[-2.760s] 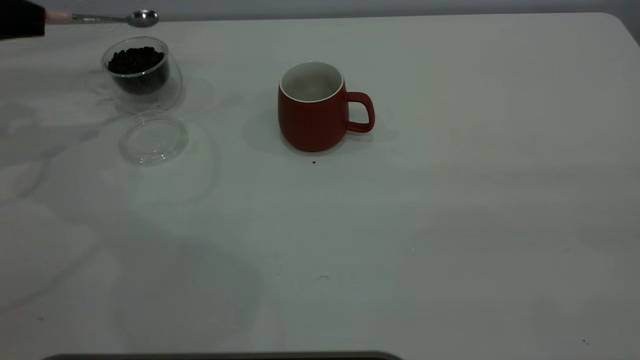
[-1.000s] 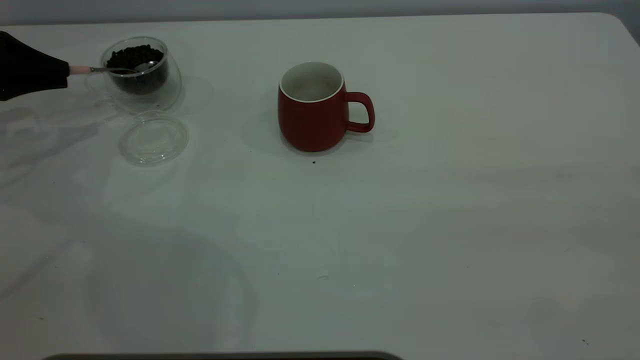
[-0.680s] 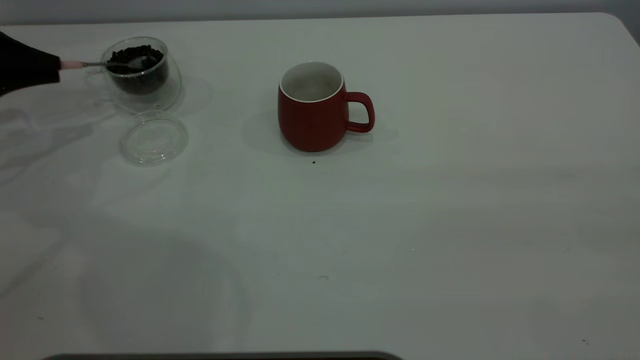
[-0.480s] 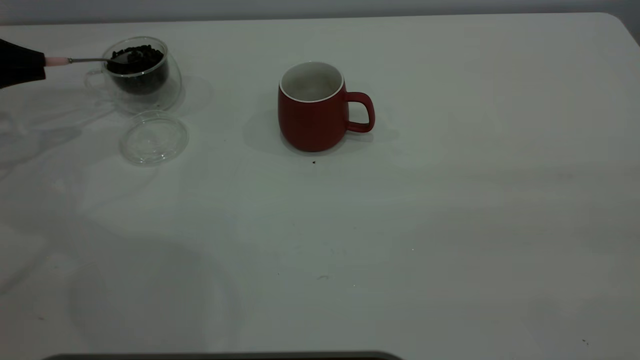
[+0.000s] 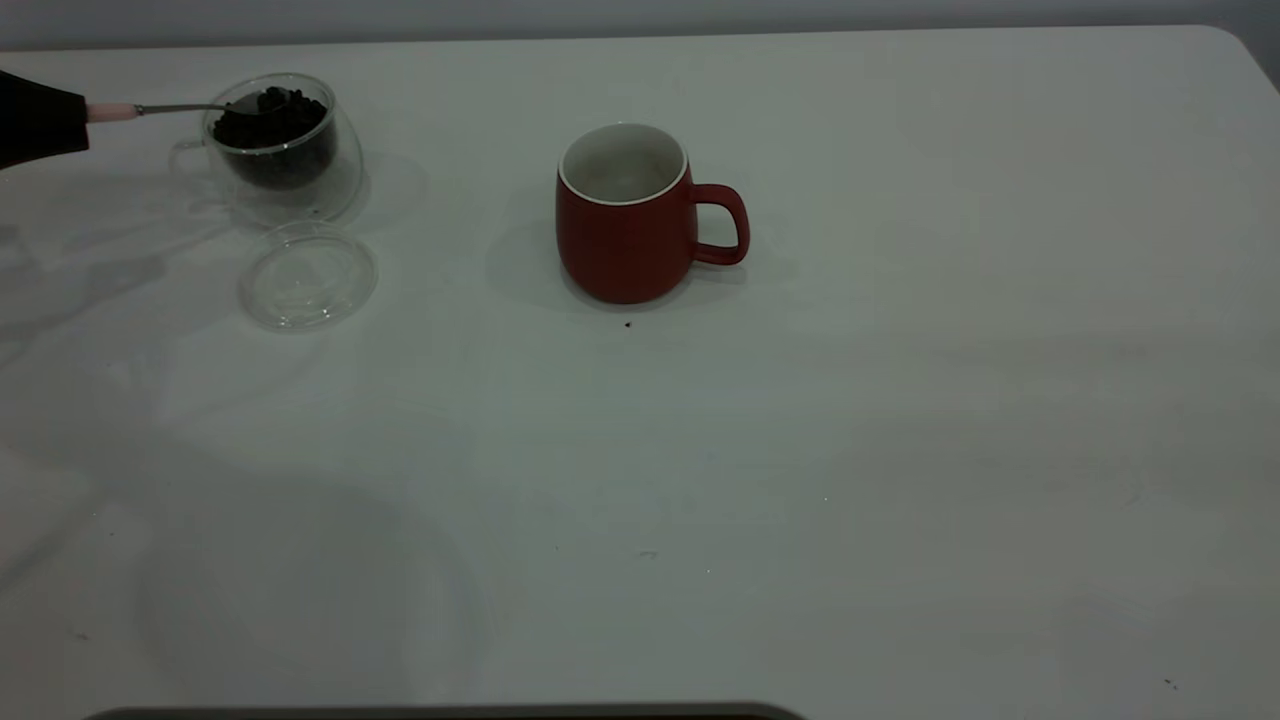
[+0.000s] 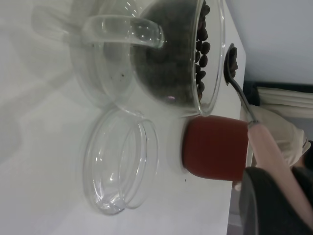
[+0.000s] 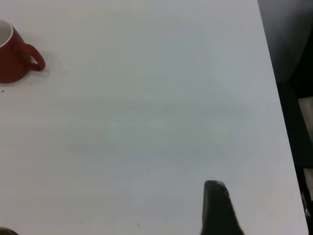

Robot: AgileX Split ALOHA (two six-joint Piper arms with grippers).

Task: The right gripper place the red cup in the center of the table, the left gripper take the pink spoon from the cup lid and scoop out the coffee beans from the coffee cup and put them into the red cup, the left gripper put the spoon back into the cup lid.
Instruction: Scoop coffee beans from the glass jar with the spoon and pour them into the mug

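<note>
Spoon: the small teaspoon with silver metal bowl and pale pink handle (image 5: pixel 175 108) lies level over the rim of the clear double-walled glass cup (image 5: pixel 285 150) at the far left, its bowl heaped with dark brown coffee beans (image 6: pixel 231 58).
Left gripper: the black left gripper (image 5: pixel 40 120) at the far-left edge pinches the pink handle's end; most of it is cut off by the frame.
Glass cup: it holds a heap of nearly black beans (image 5: pixel 272 130); its transparent handle points left.
Lid: the flat round transparent lid (image 5: pixel 307 276) lies bare just near of the glass cup.
Red mug: the dark red rounded ceramic mug with white interior (image 5: pixel 630 213) stands upright near the middle of the plain white table (image 5: pixel 800 450), handle to the right, well apart from the glass cup.
Right gripper: only one dark finger (image 7: pixel 220 208) shows in the right wrist view, over bare table; whether its claw is spread cannot be told.
</note>
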